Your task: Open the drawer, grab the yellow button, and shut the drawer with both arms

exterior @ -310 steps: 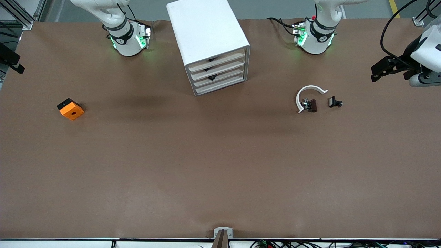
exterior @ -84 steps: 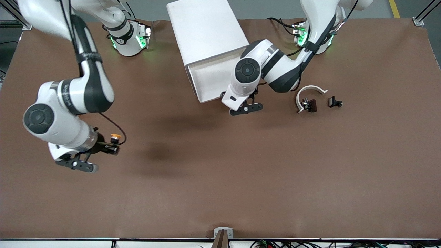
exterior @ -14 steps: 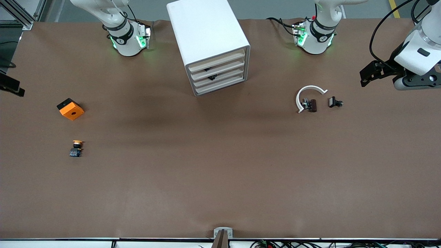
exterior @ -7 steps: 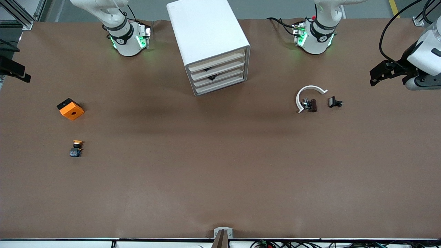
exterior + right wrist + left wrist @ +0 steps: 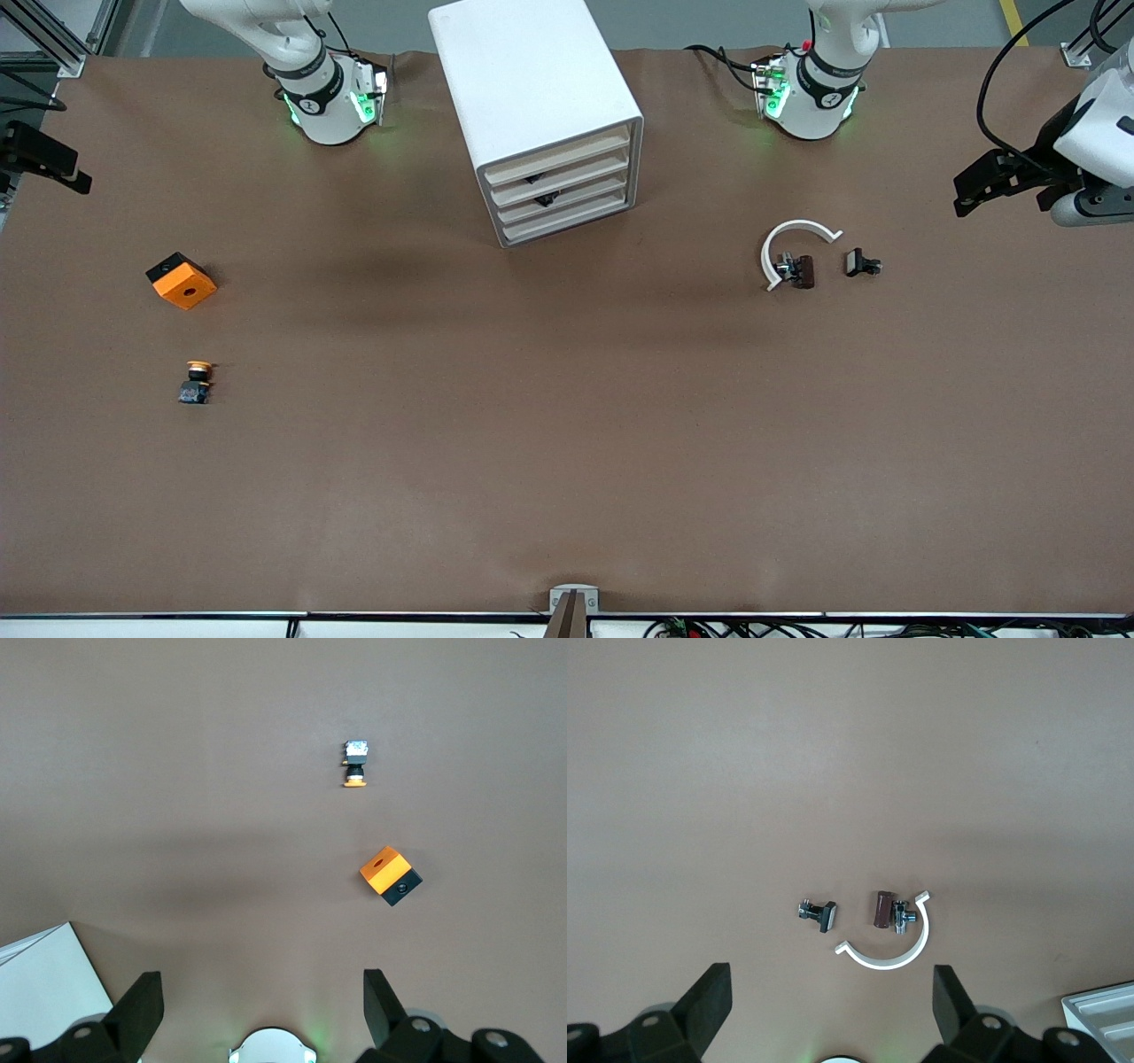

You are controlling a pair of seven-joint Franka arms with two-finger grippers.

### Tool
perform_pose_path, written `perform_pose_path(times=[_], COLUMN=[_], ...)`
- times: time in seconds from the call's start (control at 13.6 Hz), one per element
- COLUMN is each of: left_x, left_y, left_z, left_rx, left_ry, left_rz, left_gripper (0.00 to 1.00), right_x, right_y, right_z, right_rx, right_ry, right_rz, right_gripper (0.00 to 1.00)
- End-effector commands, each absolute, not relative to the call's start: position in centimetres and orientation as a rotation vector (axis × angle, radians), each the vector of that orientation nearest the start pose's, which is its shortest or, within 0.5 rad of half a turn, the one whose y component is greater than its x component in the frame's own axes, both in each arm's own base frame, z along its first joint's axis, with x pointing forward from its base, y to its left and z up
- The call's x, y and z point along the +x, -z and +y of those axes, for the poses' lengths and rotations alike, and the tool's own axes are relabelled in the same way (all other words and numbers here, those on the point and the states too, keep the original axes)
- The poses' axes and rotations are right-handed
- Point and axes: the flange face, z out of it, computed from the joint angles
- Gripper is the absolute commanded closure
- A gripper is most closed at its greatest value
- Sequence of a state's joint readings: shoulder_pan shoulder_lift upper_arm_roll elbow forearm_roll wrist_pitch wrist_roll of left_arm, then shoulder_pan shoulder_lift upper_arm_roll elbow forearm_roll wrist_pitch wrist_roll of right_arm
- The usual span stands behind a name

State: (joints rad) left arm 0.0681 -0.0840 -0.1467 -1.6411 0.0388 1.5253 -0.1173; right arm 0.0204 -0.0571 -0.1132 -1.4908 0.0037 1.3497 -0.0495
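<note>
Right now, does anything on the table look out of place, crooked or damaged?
Nothing looks damaged. The cabinet stands turned at an angle, all four drawers shut. The button lies on its side on the bare table, nearer the front camera than the orange block. Both grippers hang open at the table's ends.

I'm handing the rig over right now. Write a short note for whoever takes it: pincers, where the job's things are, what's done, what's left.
Left pincer: open, empty, up at the left arm's end of the table.
Right pincer: open, empty, up at the right arm's end.
Button: lying on the table, nearer the front camera than the orange block.
Cabinet: all four drawers look shut.
Done: button is out, drawers shut.
Left: apparently nothing.
</note>
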Motion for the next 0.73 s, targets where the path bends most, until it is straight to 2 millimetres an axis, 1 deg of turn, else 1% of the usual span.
perform_pose_path(times=[0.0, 0.15, 0.29, 0.44, 0.66], left_x=[51.4, 51.1, 51.1, 51.7, 52.2], left_y=[-63.9, -64.4, -64.4, -64.9, -65.1], left_z=[-4.3, -4.6, -4.7, -4.8, -4.9], left_rx=[-3.095, -3.094, -3.094, -3.098, -3.102], left_ry=[-0.052, -0.042, -0.039, -0.018, -0.011], left_rz=[-0.072, -0.068, -0.092, -0.089, -0.089], left_gripper=[0.00, 0.00, 0.00, 0.00, 0.00], right_x=[49.7, 49.0, 48.2, 48.2, 48.3], right_y=[-67.5, -67.1, -67.1, -66.9, -67.0], right_z=[-4.0, -4.0, -4.1, -4.1, -4.1], right_rx=[-3.109, -3.107, -3.108, -3.107, -3.109], right_ry=[-0.109, -0.109, -0.078, -0.087, -0.078], right_rz=[0.130, 0.130, 0.131, 0.128, 0.121], right_gripper=[0.00, 0.00, 0.00, 0.00, 0.00])
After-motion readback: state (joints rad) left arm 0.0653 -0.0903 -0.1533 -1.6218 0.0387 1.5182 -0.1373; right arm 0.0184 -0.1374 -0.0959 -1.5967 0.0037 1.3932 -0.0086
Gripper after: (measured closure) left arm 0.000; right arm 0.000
